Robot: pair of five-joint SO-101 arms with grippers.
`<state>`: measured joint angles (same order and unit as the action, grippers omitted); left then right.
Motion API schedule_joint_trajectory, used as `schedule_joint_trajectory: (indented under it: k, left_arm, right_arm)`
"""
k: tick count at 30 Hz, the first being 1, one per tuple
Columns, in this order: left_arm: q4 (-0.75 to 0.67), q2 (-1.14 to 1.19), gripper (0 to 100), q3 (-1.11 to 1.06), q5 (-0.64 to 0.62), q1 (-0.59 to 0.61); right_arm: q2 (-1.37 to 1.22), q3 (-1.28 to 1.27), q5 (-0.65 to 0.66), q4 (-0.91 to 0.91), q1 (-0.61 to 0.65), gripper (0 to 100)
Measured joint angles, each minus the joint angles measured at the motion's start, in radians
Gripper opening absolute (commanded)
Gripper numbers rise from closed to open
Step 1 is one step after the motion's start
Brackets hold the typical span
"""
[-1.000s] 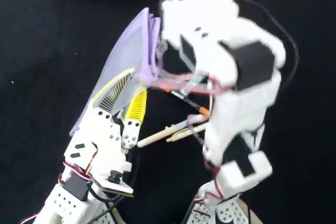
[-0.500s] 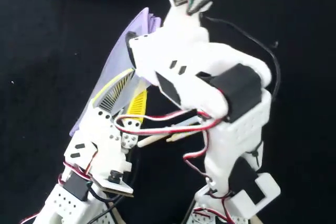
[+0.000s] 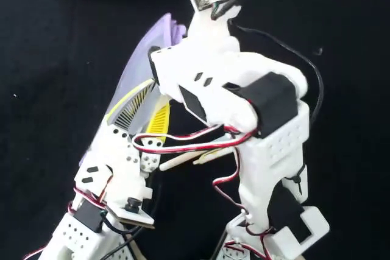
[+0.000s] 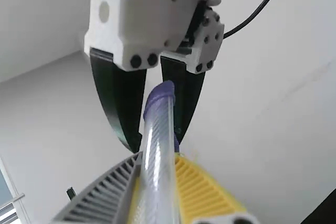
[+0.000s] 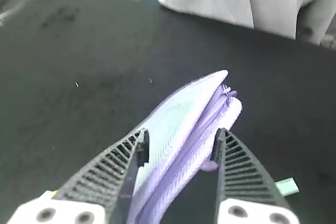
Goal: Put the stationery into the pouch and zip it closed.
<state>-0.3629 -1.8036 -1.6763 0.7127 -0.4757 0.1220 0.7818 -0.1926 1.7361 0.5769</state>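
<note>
The translucent lilac pouch (image 3: 141, 68) is held on edge over the black table (image 3: 49, 59), its long axis slanting up and away from the arm bases. The left gripper (image 4: 157, 157) is clamped on its near end. The right gripper (image 5: 181, 136) straddles the zippered far tip, spread apart.

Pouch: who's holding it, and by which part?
Left gripper pinches the pouch by its lower edge, standing it up; right gripper is open astride its upper end.

Lilac pouch (image 5: 184, 124), black table (image 3: 49, 59), white arms (image 3: 268, 150), left tool (image 3: 153, 98) ribbed in yellow and grey.
</note>
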Motion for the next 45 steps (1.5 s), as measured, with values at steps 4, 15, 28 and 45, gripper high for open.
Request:
schedule_joint_trajectory:
  k: [4,15,28,45]
  left_arm:
    - [-0.003,0.0,3,0.0,0.006,-0.008]
    - [-0.003,0.0,3,0.0,0.002,-0.009]
    - [-0.003,0.0,17,0.0,0.003,0.003]
    - [-0.003,0.0,17,-0.002,0.13,0.049]
  right_arm:
    - [-0.002,-0.008,-0.003,0.0,-0.017,19.8]
    - [-0.003,-0.008,-0.046,0.0,-0.048,6.8]
    - [-0.003,-0.015,-0.02,-0.011,-0.12,1.1]
    - [-0.003,-0.025,-0.123,-0.002,-0.238,1.1]
